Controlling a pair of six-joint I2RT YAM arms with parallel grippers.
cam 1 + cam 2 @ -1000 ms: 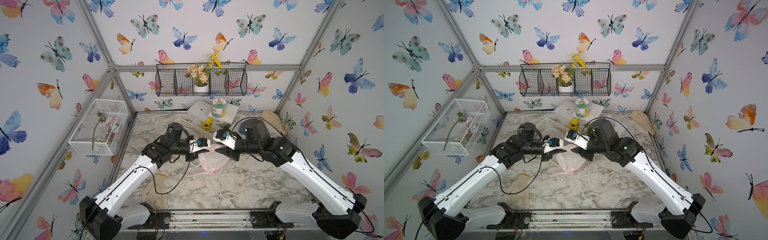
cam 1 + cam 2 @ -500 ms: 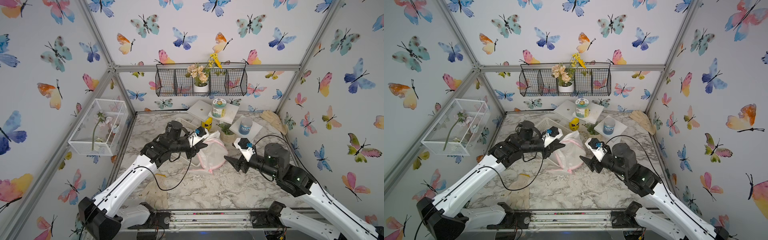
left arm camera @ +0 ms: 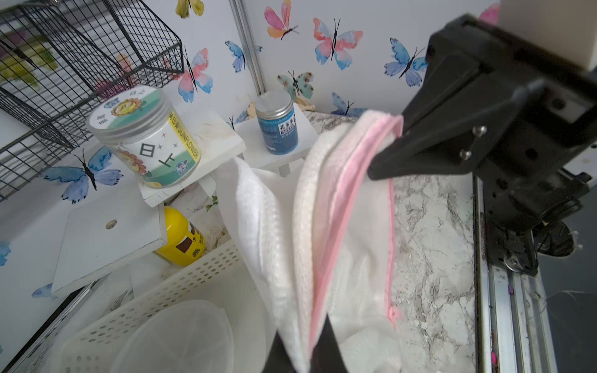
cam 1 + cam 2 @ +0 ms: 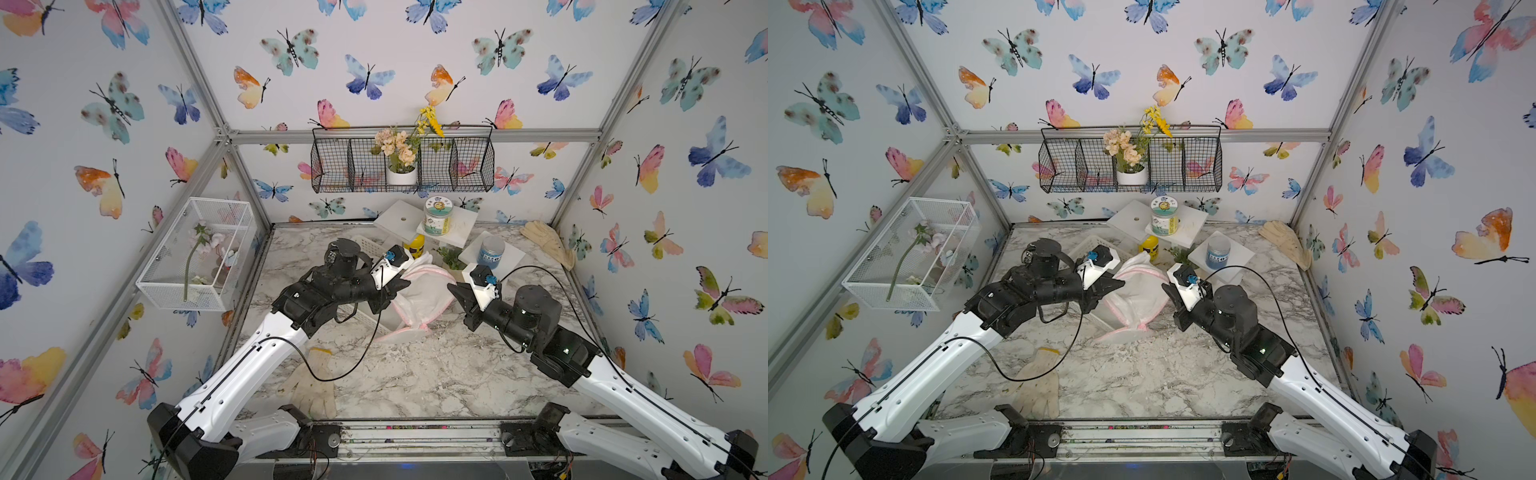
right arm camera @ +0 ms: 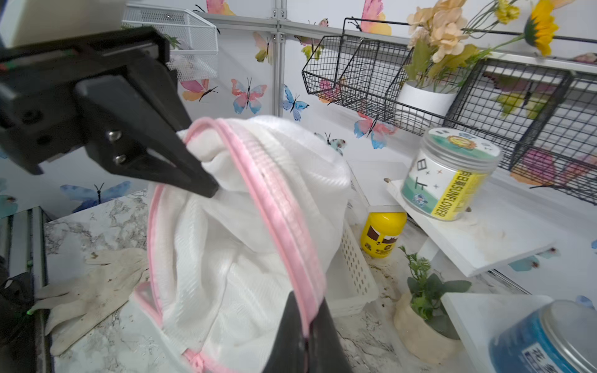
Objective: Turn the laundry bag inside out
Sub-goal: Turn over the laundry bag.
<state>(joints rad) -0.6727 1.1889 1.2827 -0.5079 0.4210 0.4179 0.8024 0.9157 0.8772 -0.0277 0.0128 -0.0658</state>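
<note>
Returned centre-frame, my right gripper (image 4: 452,287) is pinching the laundry bag (image 4: 420,300) rim opposite my left gripper (image 4: 404,285), itself clamping it; spreading evenly matters.

You have a white mesh laundry bag (image 4: 419,293) edged in pink. Your desk (image 4: 415,374) is white marble with grey veining. The left gripper (image 4: 405,286) and right gripper (image 4: 452,288) are black. The walls (image 4: 407,54) carry watercolour butterflies in blue, teal, pink and orange. The bottle (image 4: 415,246) is yellow, the wire basket (image 4: 473,166) black, the glove (image 4: 311,390) off-white.
</note>
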